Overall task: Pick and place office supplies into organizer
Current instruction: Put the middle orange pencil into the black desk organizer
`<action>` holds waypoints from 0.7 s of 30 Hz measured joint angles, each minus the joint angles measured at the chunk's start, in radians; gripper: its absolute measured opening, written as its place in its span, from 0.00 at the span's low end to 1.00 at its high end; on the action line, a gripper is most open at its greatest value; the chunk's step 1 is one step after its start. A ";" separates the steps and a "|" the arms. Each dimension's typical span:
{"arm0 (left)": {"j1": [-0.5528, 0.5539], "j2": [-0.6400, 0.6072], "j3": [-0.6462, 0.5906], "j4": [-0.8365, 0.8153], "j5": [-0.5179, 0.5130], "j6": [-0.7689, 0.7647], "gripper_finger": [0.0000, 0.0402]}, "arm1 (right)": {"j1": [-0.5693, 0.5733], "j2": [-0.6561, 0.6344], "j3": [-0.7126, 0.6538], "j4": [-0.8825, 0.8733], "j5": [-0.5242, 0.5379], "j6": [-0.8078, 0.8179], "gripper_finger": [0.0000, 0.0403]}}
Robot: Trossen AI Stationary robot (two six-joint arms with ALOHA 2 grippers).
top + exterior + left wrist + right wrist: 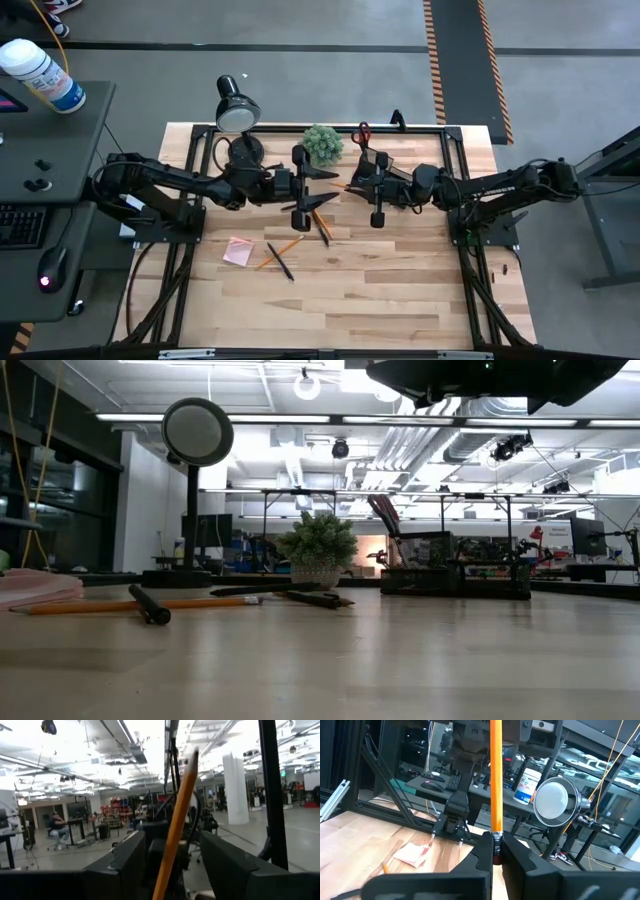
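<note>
Handover step, mid-air over the worktop (400,300). Right end effector (495,851) is clamped on an orange pencil (496,775) at its eraser end, pencil pointing toward the other arm. Left end effector (172,865) has fingers spread apart, with the same pencil between them, not gripped yet as far as the wrist view shows. Both arms meet near worktop centre, just in front of the plant (322,143).

Organizer (376,160) sits at the back edge, beside the plant, red scissors (363,133) already standing in it. Still loose on the worktop: pink sticky pad (238,251), a second orange pencil (279,252) crossed by a dark pen (280,261), another pencil near centre. Lamp (238,108) back left.

Judgement: either the left closes to take the pencil, or the right carries it straight to the organizer. Next move needs one firm hold before the other lets go, then upright lowering into a compartment. Task early.
</note>
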 joint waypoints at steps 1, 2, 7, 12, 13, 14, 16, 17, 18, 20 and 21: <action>0.000 0.002 0.001 -0.002 0.000 0.000 0.42 | 0.000 0.000 0.000 -0.002 0.000 0.000 0.02; 0.000 0.002 0.003 -0.003 0.000 0.000 0.40 | 0.000 0.000 0.000 -0.003 0.001 0.000 0.02; 0.000 0.001 0.009 -0.001 0.011 0.008 0.28 | 0.000 0.000 0.000 -0.005 0.001 0.000 0.02; 0.000 0.001 0.009 -0.002 0.013 0.009 0.12 | 0.000 0.000 0.000 -0.013 -0.001 0.000 0.02; 0.000 0.001 0.009 -0.004 0.013 0.013 0.08 | 0.001 0.000 0.000 -0.016 -0.002 0.002 0.02; 0.000 0.001 0.009 -0.004 0.010 0.015 0.05 | 0.001 0.000 0.000 -0.018 -0.003 0.004 0.02; 0.001 0.001 0.009 -0.004 0.008 0.016 0.02 | 0.001 0.000 0.000 -0.023 -0.002 0.006 0.02; 0.001 0.001 0.009 -0.006 0.006 0.016 0.03 | 0.001 0.000 0.000 -0.025 -0.002 0.006 0.02; 0.001 0.001 0.009 -0.007 0.006 0.016 0.04 | 0.001 0.000 0.000 -0.027 -0.002 0.006 0.02; 0.000 0.001 0.009 -0.013 0.007 0.014 0.05 | 0.001 0.000 0.000 -0.036 -0.003 0.005 0.03; 0.000 0.001 0.009 -0.020 0.007 0.015 0.05 | 0.001 0.000 0.000 -0.043 -0.003 0.005 0.05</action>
